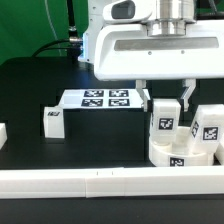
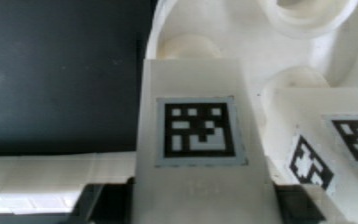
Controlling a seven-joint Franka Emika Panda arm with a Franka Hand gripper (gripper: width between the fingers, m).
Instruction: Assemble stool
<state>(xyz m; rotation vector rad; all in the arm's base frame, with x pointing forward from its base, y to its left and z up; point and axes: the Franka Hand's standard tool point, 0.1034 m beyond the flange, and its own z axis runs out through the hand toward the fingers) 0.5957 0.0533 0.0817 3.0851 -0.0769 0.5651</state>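
Note:
The round white seat disc (image 1: 181,157) lies at the exterior view's right, near the front rail. Two white block legs stand on it. My gripper (image 1: 165,104) is shut on the nearer leg (image 1: 163,123), which stands upright in the disc with its tag facing the camera. The second leg (image 1: 208,126) stands just to the right of it. A third leg (image 1: 53,121) lies alone on the black table at the left. In the wrist view the held leg (image 2: 201,130) runs between my dark fingers (image 2: 108,200), with the seat (image 2: 318,45) beyond it and the other leg (image 2: 341,140) beside it.
The marker board (image 1: 105,98) lies flat behind the gripper. A long white border rail (image 1: 100,184) runs along the front edge. A small white piece (image 1: 3,133) shows at the left edge. A green backdrop stands behind the table.

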